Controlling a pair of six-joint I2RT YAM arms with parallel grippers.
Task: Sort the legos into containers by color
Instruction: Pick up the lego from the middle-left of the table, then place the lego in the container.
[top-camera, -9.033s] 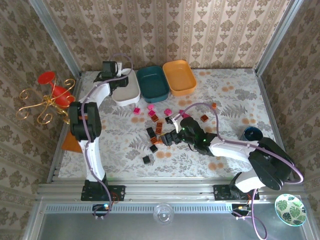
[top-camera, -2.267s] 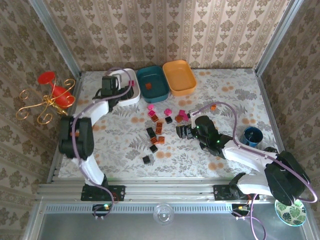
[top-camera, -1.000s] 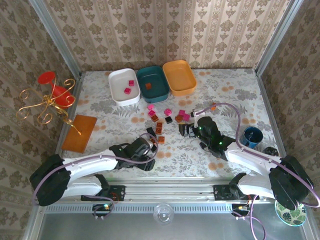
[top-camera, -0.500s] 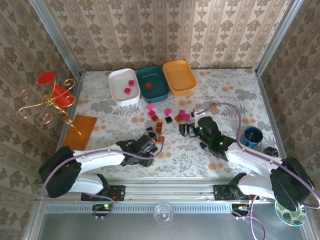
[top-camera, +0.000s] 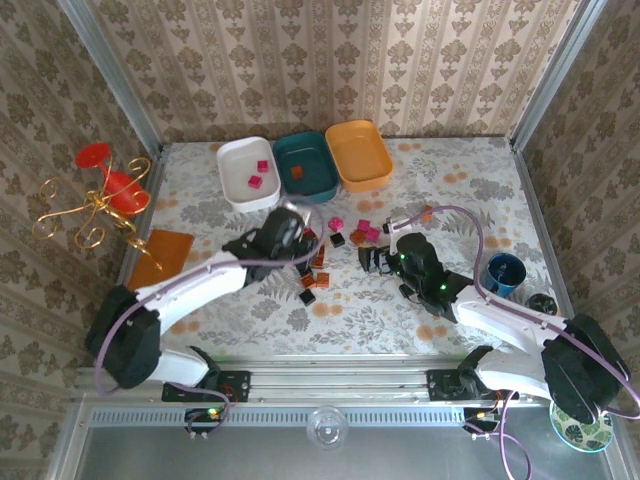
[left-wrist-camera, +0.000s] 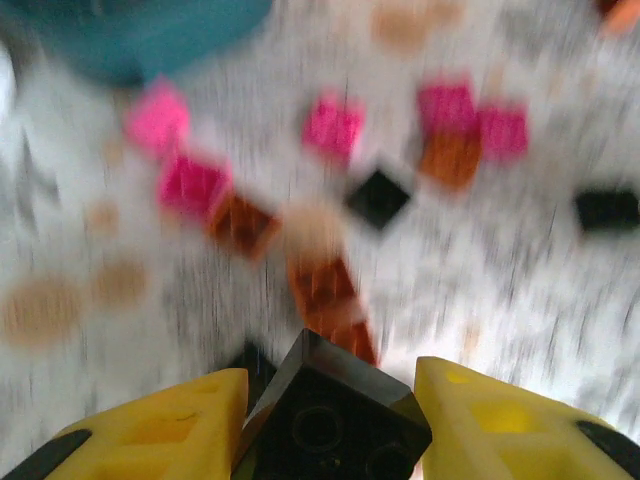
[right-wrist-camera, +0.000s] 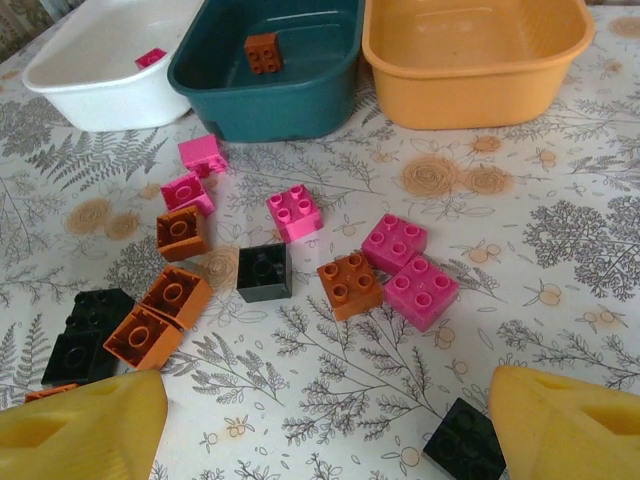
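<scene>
My left gripper (top-camera: 294, 230) (left-wrist-camera: 330, 385) hangs over the loose pile, shut on a black lego (left-wrist-camera: 335, 425) held between its yellow fingers. The left wrist view is motion-blurred. My right gripper (top-camera: 372, 261) (right-wrist-camera: 320, 420) stands wide open low over the table, with a black lego (right-wrist-camera: 464, 440) by its right finger. Pink (right-wrist-camera: 295, 212), orange-red (right-wrist-camera: 350, 284) and black (right-wrist-camera: 264, 271) legos lie scattered ahead of it. The white tray (top-camera: 236, 192) holds two pink legos. In the teal tray (top-camera: 322, 185) lies one orange-red lego (right-wrist-camera: 264, 52). The orange tray (top-camera: 358, 153) holds nothing.
A small blue cup (top-camera: 503, 270) stands right of my right arm. An orange-brown mat (top-camera: 160, 262) lies at the left edge, with a gold and red candle stand (top-camera: 95, 200) beyond it. Patterned walls close in the table on three sides.
My left arm has swung from the table's front up to the middle of the pile, carrying the black lego. My right gripper has moved a little to the right, open.
</scene>
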